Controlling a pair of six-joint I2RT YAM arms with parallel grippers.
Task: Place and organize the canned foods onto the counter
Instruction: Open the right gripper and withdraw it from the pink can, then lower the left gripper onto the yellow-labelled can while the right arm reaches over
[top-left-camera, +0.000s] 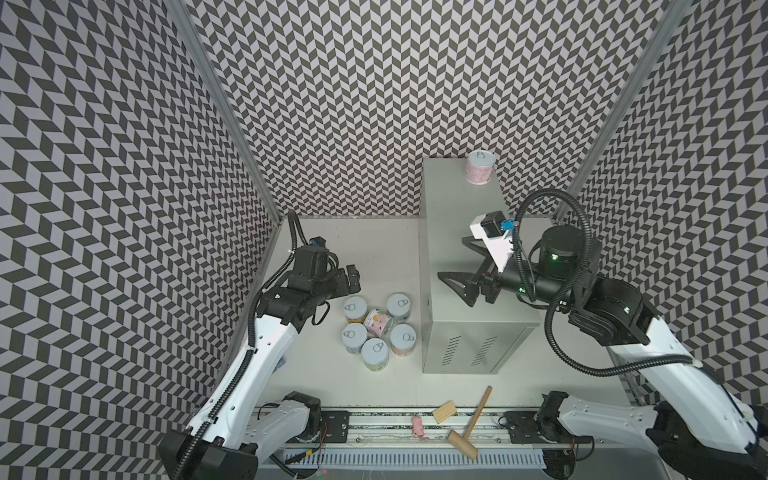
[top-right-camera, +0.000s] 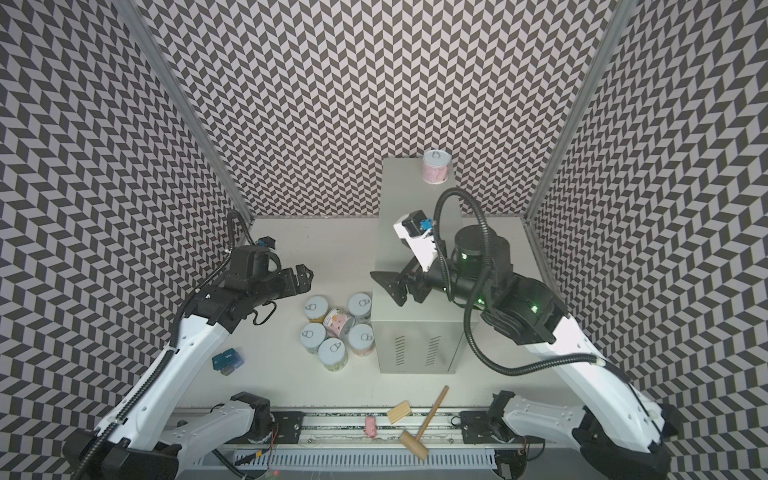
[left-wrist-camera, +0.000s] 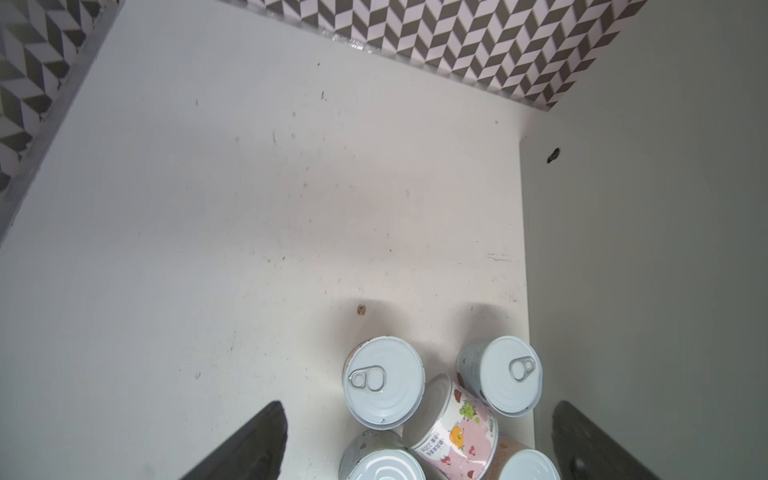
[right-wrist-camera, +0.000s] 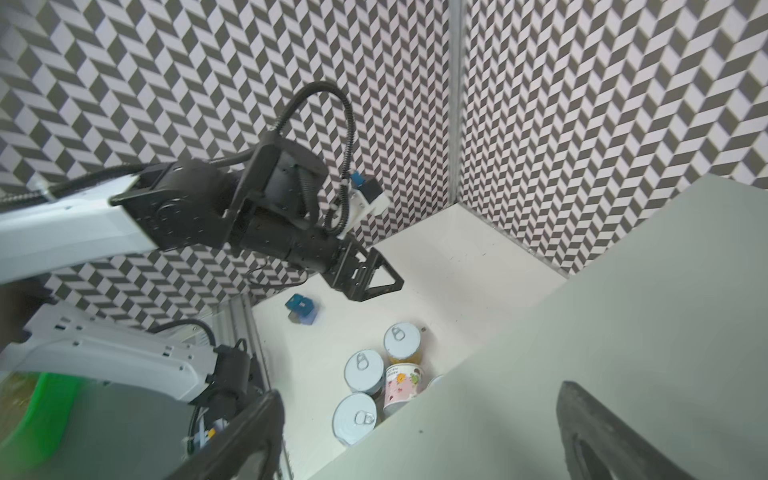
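My left claw (top-left-camera: 353, 279) hangs released and empty over the white bench (top-left-camera: 374, 245), just far-left of the can cluster: five upright cans (top-left-camera: 375, 349) set around a tipped pink-label can (top-left-camera: 377, 323) lying on its side (all just left of the grey cabinet (top-left-camera: 453, 208)). My right claw (top-left-camera: 452, 258) is released too, empty, above the cabinet top near its left edge. One pink can (top-left-camera: 480, 167) stands upright at that top's far right corner.
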